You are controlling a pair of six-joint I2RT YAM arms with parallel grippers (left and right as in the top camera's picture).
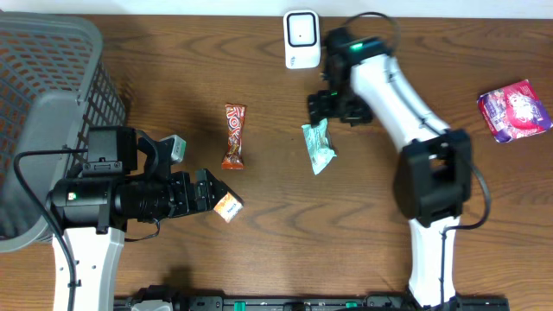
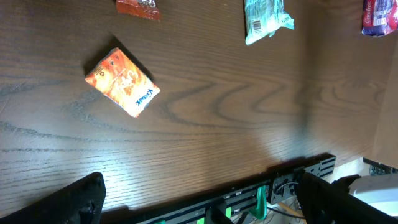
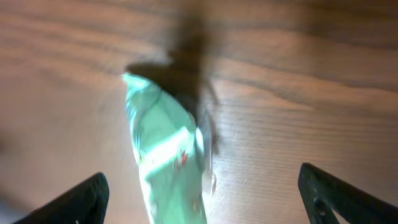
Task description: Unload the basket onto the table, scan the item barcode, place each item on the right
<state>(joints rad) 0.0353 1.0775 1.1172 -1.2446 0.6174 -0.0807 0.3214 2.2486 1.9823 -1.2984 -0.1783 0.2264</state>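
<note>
r hand (image 3: pixel 202 196) spread wide above green packet (image 3: pixel 163 155) lying on table (image 3: pixel 298 93).

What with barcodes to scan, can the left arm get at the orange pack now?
Probably yes. The left gripper is open right beside the orange pack, which lies flat with bare table around it. It sits off-centre from the jaws, so a small shift seems needed.
</note>
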